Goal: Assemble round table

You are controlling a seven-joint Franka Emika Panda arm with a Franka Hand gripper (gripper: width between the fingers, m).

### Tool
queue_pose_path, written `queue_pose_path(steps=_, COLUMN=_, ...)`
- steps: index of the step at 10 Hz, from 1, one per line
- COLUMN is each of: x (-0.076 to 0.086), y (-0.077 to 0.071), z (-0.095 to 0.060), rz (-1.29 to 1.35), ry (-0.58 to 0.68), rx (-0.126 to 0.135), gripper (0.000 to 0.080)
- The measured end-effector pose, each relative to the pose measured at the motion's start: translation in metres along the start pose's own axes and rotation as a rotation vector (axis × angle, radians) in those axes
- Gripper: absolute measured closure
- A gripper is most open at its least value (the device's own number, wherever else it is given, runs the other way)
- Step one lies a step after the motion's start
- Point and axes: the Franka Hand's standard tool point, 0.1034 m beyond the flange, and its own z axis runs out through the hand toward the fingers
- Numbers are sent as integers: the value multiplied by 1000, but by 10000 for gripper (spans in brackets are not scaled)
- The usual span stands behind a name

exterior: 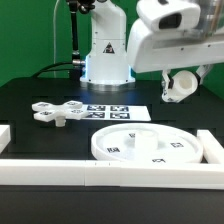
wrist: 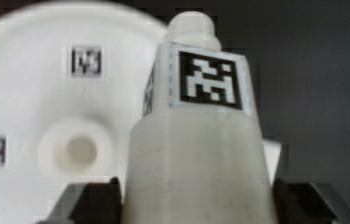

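Note:
My gripper (exterior: 181,84) hangs above the table at the exterior view's right, shut on the short white cylindrical leg (exterior: 178,90). In the wrist view the leg (wrist: 198,120) fills the middle, with a tag on its side, clamped between the dark fingers (wrist: 90,203) of the gripper (wrist: 193,203). The large rimmed round disc (exterior: 145,144) lies flat on the table, below the gripper and toward the exterior view's left. It shows behind the leg in the wrist view (wrist: 56,80), with its centre hub (wrist: 74,150). The cross-shaped base piece (exterior: 58,112) lies at the exterior view's left.
The marker board (exterior: 112,111) lies flat behind the disc. White border rails run along the front (exterior: 100,170) and stand at both sides (exterior: 211,150). The robot's base (exterior: 106,55) stands at the back.

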Motion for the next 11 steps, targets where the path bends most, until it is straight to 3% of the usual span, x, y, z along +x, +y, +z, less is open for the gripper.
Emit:
queue_pose_path(steps=3, x=3, y=5, z=3, rz=6, ry=187, rx=-27, gripper=390)
queue_pose_path(steps=5, x=10, y=12, z=-9, rz=-24, ry=337, rx=-56, gripper=390)
queue_pose_path(steps=8, x=-3, y=26, z=-23, rz=-35, ry=508, rx=-95, gripper=390)
queue_pose_path(steps=11, x=-4, y=36, z=-22, rz=-43, ry=710, rx=-151, gripper=390)
